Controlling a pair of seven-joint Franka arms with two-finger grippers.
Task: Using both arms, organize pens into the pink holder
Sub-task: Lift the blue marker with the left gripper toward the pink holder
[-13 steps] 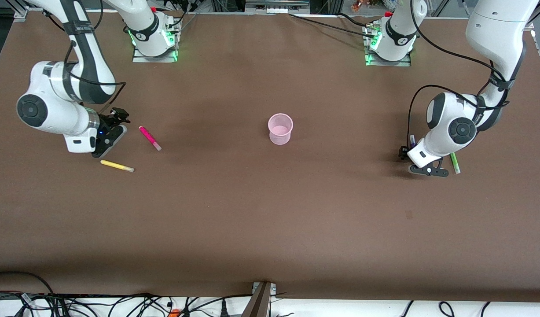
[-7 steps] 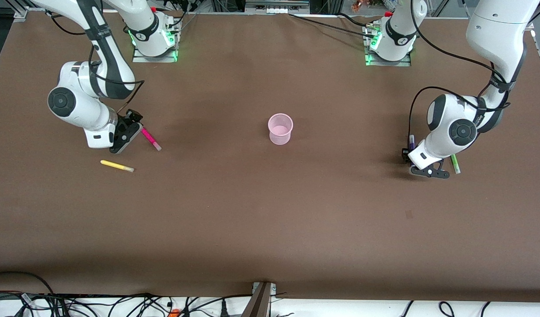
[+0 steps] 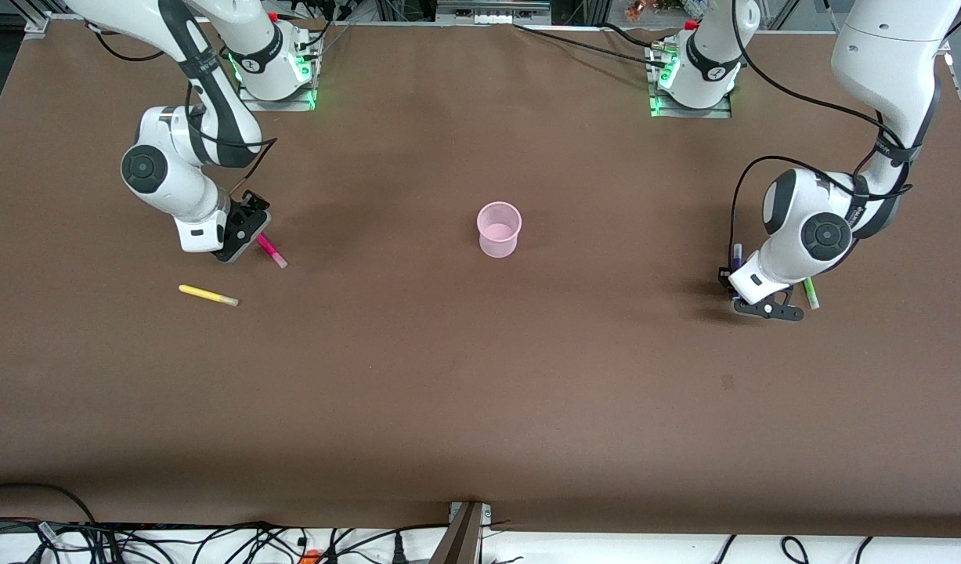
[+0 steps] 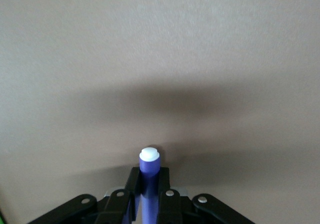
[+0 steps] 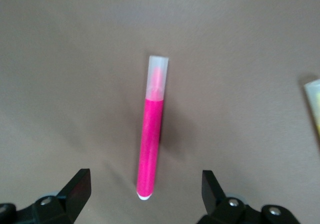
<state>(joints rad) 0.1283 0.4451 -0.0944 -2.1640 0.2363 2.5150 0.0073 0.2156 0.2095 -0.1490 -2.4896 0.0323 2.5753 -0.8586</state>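
The pink holder (image 3: 499,229) stands upright mid-table, well apart from every pen. Toward the right arm's end lie the magenta pen (image 3: 270,250) and, nearer the front camera, the yellow pen (image 3: 207,295); the right gripper (image 3: 245,229) hangs low over the magenta pen's end, its fingers (image 5: 75,186) spread wide to either side of that pen (image 5: 151,155). Toward the left arm's end, the left gripper (image 3: 732,276) is clamped on the purple pen (image 4: 148,176), with the green pen (image 3: 810,293) lying just beside it.
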